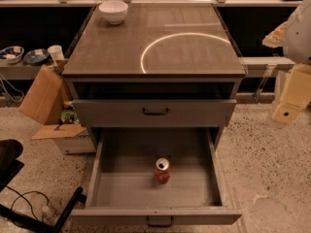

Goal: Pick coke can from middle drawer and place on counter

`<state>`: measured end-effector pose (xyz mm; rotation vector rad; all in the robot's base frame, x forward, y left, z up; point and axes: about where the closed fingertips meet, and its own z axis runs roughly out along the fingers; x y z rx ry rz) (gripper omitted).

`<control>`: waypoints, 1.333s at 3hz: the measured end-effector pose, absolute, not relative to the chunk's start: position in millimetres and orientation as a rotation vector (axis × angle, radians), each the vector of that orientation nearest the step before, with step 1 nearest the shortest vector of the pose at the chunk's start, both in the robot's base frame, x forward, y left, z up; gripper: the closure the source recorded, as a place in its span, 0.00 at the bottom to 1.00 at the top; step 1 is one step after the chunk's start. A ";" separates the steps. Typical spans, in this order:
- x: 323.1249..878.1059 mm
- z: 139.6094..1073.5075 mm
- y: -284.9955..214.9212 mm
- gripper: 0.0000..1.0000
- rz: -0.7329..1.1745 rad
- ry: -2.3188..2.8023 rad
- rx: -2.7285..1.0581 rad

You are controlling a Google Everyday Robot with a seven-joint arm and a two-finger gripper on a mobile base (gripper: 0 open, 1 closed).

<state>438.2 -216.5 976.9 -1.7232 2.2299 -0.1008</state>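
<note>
**Pincer [291,98] at the right edge, coke can [162,171] in the open middle drawer [124,191]**

Pincer and arm hang at the right border of the view, beside the cabinet and above the speckled floor [265,149]. The pincer is a pale cream, blocky shape with one dark round spot. The frame cuts it off, and whether it is released or clenched cannot be told.

The bench [199,57] is a broad, flat, glossy grey-brown rectangle with a bright white arc mark [146,52] curving across it. Below, the middle drawer stands pulled out. It is a deep grey box with a grained floor and tall side walls, and its small dark handle [159,221] is near the bottom edge. Above it, a shut drawer [107,113] shows only a flat grey front with a black bar handle [155,111]. The slot over that is too dark to read.

A cardboard box [43,96] leans left of the cabinet. A smooth, round white bowl [113,11] sits at the bench's back left corner.

The coke can is a small red cylinder with white script and a silver top. It stands upright near the middle of the drawer floor, apart from every wall.
</note>
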 end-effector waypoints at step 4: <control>465.9 863.3 -215.3 0.00 0.207 2.113 -1.602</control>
